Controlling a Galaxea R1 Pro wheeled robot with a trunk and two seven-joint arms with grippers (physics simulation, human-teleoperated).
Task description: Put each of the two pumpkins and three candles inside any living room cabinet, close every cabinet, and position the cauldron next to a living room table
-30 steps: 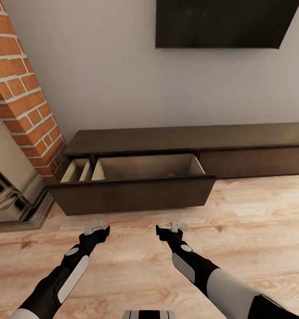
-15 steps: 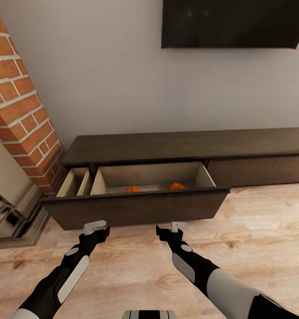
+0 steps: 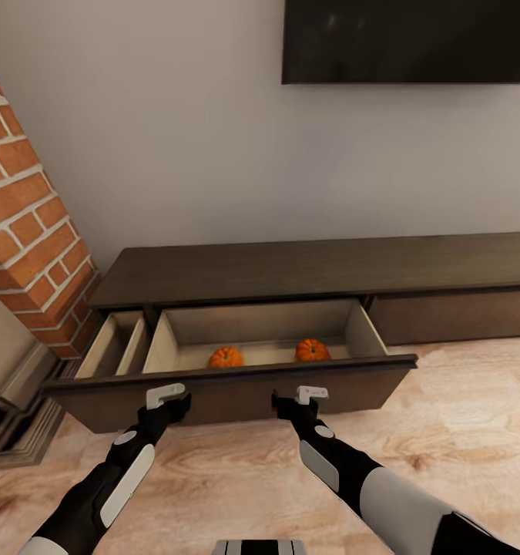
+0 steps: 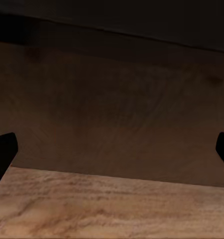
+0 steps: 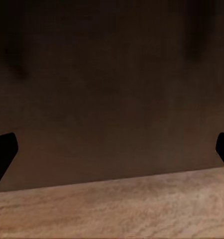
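Head view: 2 pumpkins (image 3: 226, 357) (image 3: 312, 350) sit well apart inside the cabinet's (image 3: 313, 266) pulled-out wide drawer (image 3: 229, 389). Just before its dark front, the left gripper (image 3: 167, 398) and right gripper (image 3: 304, 398) hang with jaws apart, empty, above the wooden floor (image 3: 444, 432).

Two pumpkins (image 3: 226, 357) in cabinet (image 3: 306, 266) drawer

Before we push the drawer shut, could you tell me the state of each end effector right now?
Left end effector: open, holding nothing, close to the open drawer front.
Right end effector: open, holding nothing, close to the same front.
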